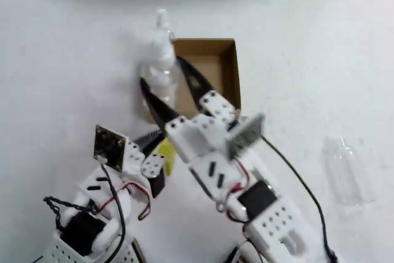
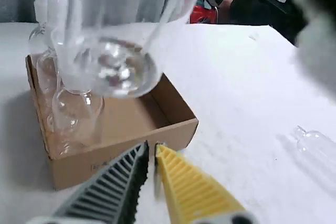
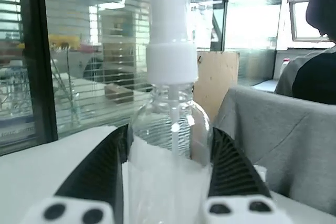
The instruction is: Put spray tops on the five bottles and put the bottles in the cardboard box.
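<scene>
My right gripper (image 1: 161,71) is shut on a clear bottle (image 1: 159,76) that carries a white spray top (image 3: 171,30). It holds the bottle upright above the left edge of the cardboard box (image 1: 214,64). In the right wrist view its black fingers (image 3: 100,174) press the bottle's sides. The left wrist view looks up at the held bottle's base (image 2: 114,69), and capped bottles (image 2: 73,114) stand in the box (image 2: 121,158). My left gripper (image 1: 157,146) sits just short of the box's near edge, its grey and yellow fingers (image 2: 184,182) shut on nothing.
One more clear bottle (image 1: 348,170) lies on its side on the white table to the right, also visible from the left wrist (image 2: 315,142). The right arm's body (image 1: 246,177) crosses the near middle. Chairs stand beyond the table's far edge.
</scene>
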Action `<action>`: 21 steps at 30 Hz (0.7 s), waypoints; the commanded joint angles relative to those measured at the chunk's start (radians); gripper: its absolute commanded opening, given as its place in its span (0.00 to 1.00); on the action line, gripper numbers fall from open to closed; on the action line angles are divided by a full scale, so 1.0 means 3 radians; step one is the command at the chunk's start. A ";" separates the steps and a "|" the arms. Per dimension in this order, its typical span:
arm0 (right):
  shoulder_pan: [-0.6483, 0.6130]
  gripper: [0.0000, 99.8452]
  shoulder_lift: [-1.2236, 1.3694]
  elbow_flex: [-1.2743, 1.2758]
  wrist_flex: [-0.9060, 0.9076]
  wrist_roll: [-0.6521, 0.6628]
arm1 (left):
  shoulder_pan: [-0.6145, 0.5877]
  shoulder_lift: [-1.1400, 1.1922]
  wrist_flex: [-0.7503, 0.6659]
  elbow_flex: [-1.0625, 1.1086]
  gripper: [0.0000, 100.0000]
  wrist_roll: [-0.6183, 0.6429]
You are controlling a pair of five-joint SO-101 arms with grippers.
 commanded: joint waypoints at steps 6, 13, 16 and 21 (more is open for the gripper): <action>-0.0274 0.01 0.0463 -0.0215 -0.0294 0.0026 | 0.0033 -0.0043 -0.0665 0.0281 0.02 -0.0036; -0.0243 0.01 0.0115 -0.0215 0.0504 -0.0256 | -0.0023 -0.0043 -0.0721 0.0312 0.02 -0.0041; -0.0176 0.01 -0.0125 -0.0281 0.0862 -0.0522 | -0.0125 -0.0043 -0.0721 0.0312 0.02 -0.0041; -0.0166 0.01 -0.0304 -0.0312 0.1230 -0.0511 | -0.0187 -0.0043 -0.0726 0.0312 0.02 -0.0041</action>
